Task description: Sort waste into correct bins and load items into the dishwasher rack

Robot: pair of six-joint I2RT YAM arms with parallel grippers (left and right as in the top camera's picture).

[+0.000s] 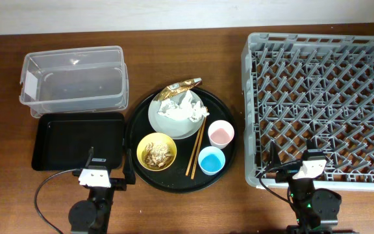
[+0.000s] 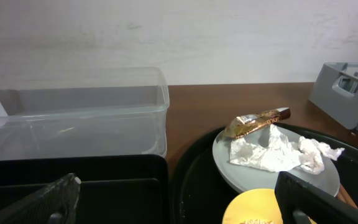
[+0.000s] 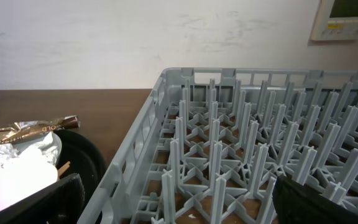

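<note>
Nearest, both pincers gape wide and hold nothing: the left pincer [image 2: 178, 205] at the near-left edge of the round black tray [image 1: 177, 179], the right pincer [image 3: 182, 202] off to its right, over the near rim of the grey rack [image 1: 317, 38]. On the round tray sit the yellow bowl [image 1: 141, 148] of scraps [image 1: 156, 155] and the blue cup [image 1: 211, 160]. Between them are the chopsticks [image 1: 196, 153], and beyond are the pink cup [image 1: 221, 133], the plate [image 1: 174, 129] under tissue [image 1: 184, 107], and the wrapper [image 1: 184, 86] farthest. Left of the round tray lies the shallow black tray [image 1: 76, 140], with the clear tub [image 1: 73, 78] beyond.
</note>
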